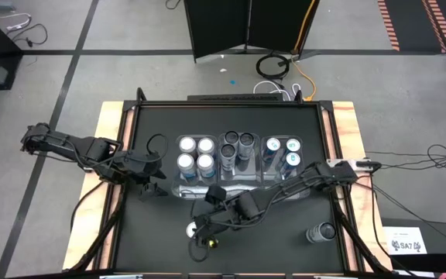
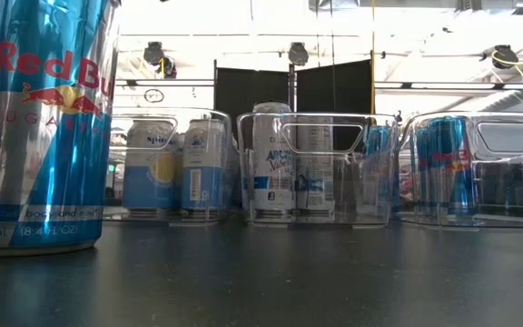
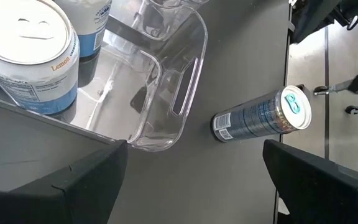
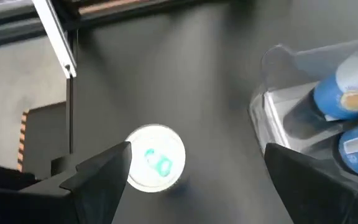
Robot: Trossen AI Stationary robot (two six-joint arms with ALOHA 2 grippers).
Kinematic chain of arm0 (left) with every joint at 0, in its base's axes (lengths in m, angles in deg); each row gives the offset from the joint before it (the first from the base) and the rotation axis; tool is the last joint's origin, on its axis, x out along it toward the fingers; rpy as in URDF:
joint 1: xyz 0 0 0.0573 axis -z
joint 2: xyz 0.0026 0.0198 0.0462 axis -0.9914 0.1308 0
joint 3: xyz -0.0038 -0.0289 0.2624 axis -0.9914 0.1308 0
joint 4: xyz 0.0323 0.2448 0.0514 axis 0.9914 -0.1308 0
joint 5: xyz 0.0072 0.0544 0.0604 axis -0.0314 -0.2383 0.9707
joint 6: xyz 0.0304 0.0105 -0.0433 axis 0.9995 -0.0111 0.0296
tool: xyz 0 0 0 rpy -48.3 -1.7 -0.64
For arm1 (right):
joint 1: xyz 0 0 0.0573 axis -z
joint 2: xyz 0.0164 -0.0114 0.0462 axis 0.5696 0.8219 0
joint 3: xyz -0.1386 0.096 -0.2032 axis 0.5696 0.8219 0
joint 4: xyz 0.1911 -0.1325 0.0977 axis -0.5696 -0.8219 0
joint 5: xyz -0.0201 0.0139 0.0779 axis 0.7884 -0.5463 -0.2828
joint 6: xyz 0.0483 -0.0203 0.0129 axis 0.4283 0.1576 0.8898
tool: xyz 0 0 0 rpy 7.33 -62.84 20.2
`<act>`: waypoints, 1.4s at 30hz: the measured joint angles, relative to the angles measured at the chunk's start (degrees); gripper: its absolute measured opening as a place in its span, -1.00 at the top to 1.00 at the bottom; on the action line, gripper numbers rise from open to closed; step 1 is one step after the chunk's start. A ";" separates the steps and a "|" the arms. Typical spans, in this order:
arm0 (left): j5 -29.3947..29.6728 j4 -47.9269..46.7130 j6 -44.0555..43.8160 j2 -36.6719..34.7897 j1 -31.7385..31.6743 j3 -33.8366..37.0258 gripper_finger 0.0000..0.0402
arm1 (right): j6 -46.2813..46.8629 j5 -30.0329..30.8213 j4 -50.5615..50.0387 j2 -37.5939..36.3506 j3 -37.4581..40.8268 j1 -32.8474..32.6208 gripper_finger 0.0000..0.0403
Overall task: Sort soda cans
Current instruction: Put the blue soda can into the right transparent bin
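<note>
- Counter (image 1: 169, 248) first, near edge: one soda can stands upright (image 1: 194, 229) near the middle, white top with a teal tab, and the right pincer (image 1: 207, 225) hangs right over it.
- From the right wrist, its dark fingers (image 4: 98, 171) are spread wide apart, the upright can (image 4: 156, 157) showing between them, nothing gripped.
- Low down at counter height, that same blue and silver can (image 2: 44, 127) fills the left of the picture, standing on its base.
- Over to the near right, a second can stands upright, well apart from everything else; the left wrist camera sees the first can, teal-tabbed end showing.
- Left pincer (image 1: 152, 184) sits at the left of the counter, just beside the left bin's near corner, fingers (image 3: 61, 186) held apart and empty.
- Farther back, three clear bins in a row across the middle.
- Left bin (image 1: 178, 191): four white-topped cans with pale blue sides (image 1: 195, 153).
- Middle bin (image 1: 242, 172): dark-topped cans (image 1: 238, 146), three as far as I can tell.
- Right bin (image 1: 265, 177): teal-marked cans (image 1: 283, 151), seen through its wall as blue and silver (image 2: 439, 168).
</note>
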 joint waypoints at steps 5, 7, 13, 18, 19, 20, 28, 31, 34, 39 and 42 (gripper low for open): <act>0.00 -0.05 0.00 0.00 -0.01 0.00 -0.90 | 0.34 -3.87 0.76 1.60 0.76 0.31 -0.78; -0.01 -0.02 0.00 0.00 0.00 0.00 -0.90 | 0.25 -4.24 3.06 2.15 0.76 0.31 -0.78; 0.00 -0.01 0.00 0.00 -0.01 0.00 -0.90 | -1.08 -7.80 7.08 4.27 0.85 0.37 -0.78; -0.02 -0.02 0.00 0.00 -0.02 0.00 -0.90 | -2.89 -7.96 7.24 4.74 0.85 0.86 -0.78; 0.00 -0.02 0.00 0.00 0.00 0.00 -0.90 | -3.16 -9.10 7.38 4.93 0.85 1.07 -0.78; 0.00 -0.02 0.00 0.00 0.00 0.00 -0.90 | -3.20 -10.02 7.45 5.27 0.75 1.17 -0.78; 0.00 -0.04 0.00 0.02 -0.02 -0.02 -0.90 | -5.00 -11.87 7.30 7.60 0.85 1.25 -0.78; 0.00 -0.07 0.00 0.00 0.00 -0.01 -0.90 | -5.49 -11.59 7.08 8.08 0.85 1.53 -0.77; 0.00 -0.09 0.00 0.02 0.00 -0.01 -0.90 | -5.93 -11.57 6.86 8.23 0.85 1.82 -0.66; 0.00 -0.09 0.00 0.02 0.00 0.00 -0.90 | -5.87 -11.85 6.39 8.23 0.85 2.20 -0.26; 0.00 -0.09 0.02 0.02 -0.02 0.00 -0.90 | -5.74 -11.83 6.33 8.23 0.85 2.21 -0.10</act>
